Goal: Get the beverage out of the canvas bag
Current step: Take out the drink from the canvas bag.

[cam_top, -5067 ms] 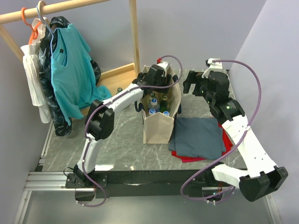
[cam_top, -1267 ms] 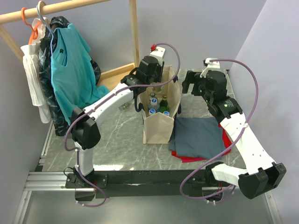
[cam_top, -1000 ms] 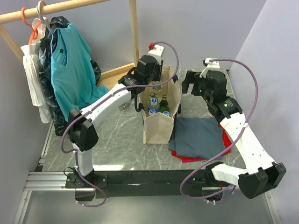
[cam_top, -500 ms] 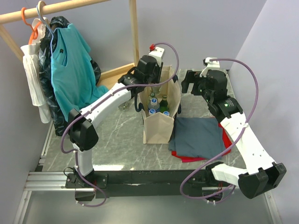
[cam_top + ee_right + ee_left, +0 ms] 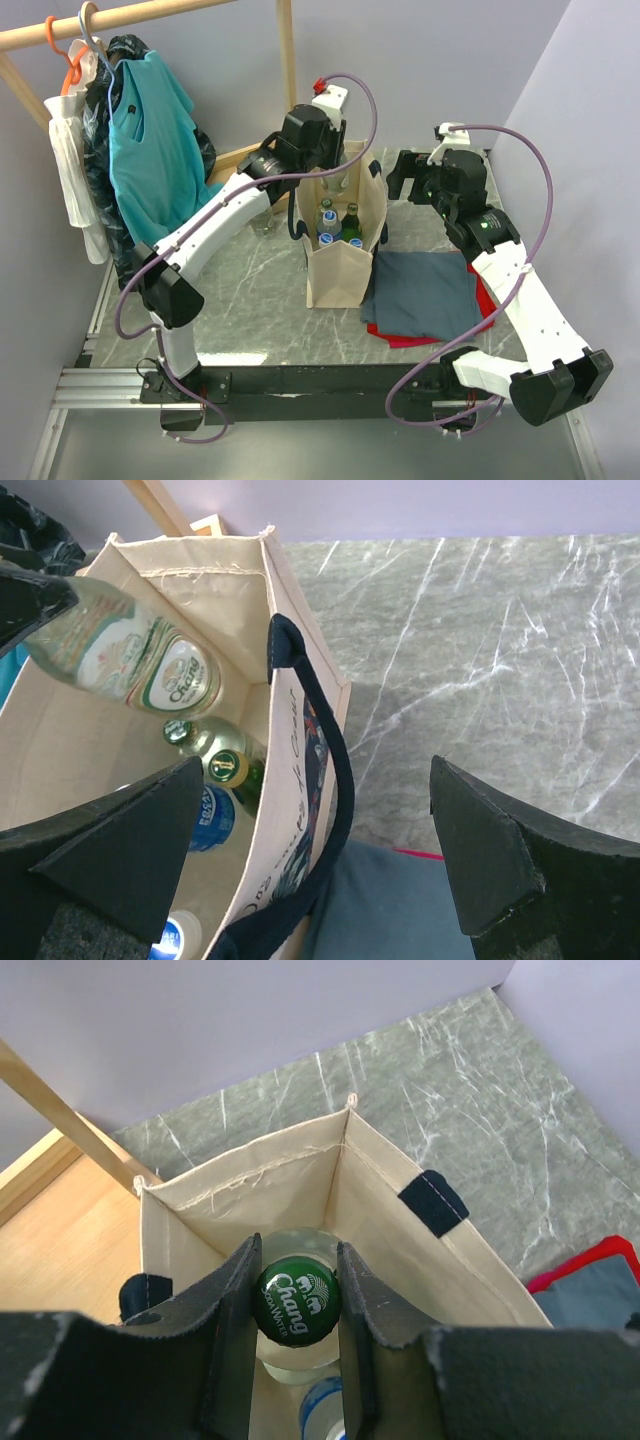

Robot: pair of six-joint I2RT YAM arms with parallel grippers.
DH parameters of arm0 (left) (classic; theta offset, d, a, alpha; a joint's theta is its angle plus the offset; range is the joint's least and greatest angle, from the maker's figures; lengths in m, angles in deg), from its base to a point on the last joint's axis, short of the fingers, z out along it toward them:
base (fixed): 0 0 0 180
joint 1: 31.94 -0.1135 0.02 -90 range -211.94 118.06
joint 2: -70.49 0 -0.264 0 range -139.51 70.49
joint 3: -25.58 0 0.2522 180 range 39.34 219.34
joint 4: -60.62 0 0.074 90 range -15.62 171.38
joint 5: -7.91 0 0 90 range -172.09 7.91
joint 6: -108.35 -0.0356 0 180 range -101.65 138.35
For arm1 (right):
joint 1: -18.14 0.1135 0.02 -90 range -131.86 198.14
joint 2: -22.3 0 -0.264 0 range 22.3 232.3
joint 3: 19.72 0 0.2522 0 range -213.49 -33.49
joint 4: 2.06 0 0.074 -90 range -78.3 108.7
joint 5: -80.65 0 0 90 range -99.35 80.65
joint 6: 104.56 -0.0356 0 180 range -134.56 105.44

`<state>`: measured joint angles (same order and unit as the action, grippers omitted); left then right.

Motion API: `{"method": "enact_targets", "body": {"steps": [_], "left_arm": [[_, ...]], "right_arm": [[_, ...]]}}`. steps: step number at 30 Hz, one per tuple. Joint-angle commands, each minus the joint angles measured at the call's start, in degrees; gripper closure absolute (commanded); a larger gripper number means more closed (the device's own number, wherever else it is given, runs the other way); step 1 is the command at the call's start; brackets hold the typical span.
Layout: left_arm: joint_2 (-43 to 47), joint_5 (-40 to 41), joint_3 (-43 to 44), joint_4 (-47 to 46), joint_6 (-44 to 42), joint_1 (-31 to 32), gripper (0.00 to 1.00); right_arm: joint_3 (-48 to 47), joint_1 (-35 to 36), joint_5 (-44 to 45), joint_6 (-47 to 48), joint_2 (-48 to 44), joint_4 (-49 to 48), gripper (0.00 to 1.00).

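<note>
Glass is the weak point here. The clear glass bottle with the green crown cap [image 5: 125,660] hangs tilted, with its top above the rim of the tall beige canvas bag [image 5: 340,275] and its lower part within the bag's far end. The left gripper [image 5: 297,1280] is closed tight on the bottle's top, one finger on each side of the cap. That hold looks narrow and smooth, and with the bottle leaning, I judge it could twist or slip out. A drop would land on the green-capped bottle [image 5: 225,770] and the blue-capped bottles [image 5: 203,805] standing in the bag beneath it.

Its base could also catch the bag's rim or the dark navy handle [image 5: 320,710] on the way up. The soft bag would then drag or tip on the grey-green marbled surface [image 5: 250,300], since nothing pins it down. The right gripper [image 5: 318,780] hovers to the right of the bag with its jaws spread wide, holding nothing and touching nothing.
</note>
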<state>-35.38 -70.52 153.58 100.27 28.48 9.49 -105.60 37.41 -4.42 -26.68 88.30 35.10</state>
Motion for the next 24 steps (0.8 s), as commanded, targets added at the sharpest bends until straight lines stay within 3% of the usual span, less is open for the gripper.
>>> {"method": "enact_targets", "body": {"steps": [1, 24], "left_arm": [[6.9, -0.8, 5.2, -6.2, -0.6, 0.1, 0.99], [14.5, -1.6, 3.3, -4.6, -0.1, 0.0, 0.99]], "right_arm": [[-2.8, 0.2, -0.4, -0.2, -0.4, -1.1, 0.00], [-2.2, 0.2, -1.5, -0.7, -1.1, -1.2, 0.00]]}}
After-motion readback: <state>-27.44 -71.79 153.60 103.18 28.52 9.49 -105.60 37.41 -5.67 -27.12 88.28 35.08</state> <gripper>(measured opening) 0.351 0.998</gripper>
